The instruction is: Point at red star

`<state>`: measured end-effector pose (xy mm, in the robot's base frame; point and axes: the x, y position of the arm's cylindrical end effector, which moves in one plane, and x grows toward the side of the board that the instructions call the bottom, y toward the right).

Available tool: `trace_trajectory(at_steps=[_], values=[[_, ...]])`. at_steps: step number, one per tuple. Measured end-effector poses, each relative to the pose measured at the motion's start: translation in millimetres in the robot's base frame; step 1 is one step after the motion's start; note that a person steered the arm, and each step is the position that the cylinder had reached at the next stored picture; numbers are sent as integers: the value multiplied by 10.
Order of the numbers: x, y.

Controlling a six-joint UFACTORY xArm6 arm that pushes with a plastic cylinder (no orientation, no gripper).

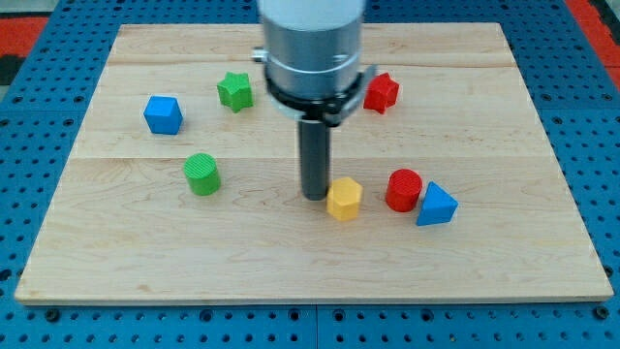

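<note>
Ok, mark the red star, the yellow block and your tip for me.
red star (382, 92): camera view, on its top face, right of the arm's housing.
yellow block (343, 199): camera view, middle of its top face.
my tip (315, 197): camera view, the rod's very end, just left of the yellow block.

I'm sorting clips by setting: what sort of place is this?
Probably a robotics lab bench. A pale wooden board lies on a blue perforated base plate, small coloured blocks such as the red star are scattered on it, and my tip rests beside the yellow block.
</note>
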<state>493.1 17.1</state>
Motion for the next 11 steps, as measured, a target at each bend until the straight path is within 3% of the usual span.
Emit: trace_trajectory(at_steps=[1,4,5,6,7,8,9,11], values=[[36,274],[-141,215],[-746,123],[-1044,377],[-1139,1162],[-1452,1554],[-1964,1547],[-1853,909]])
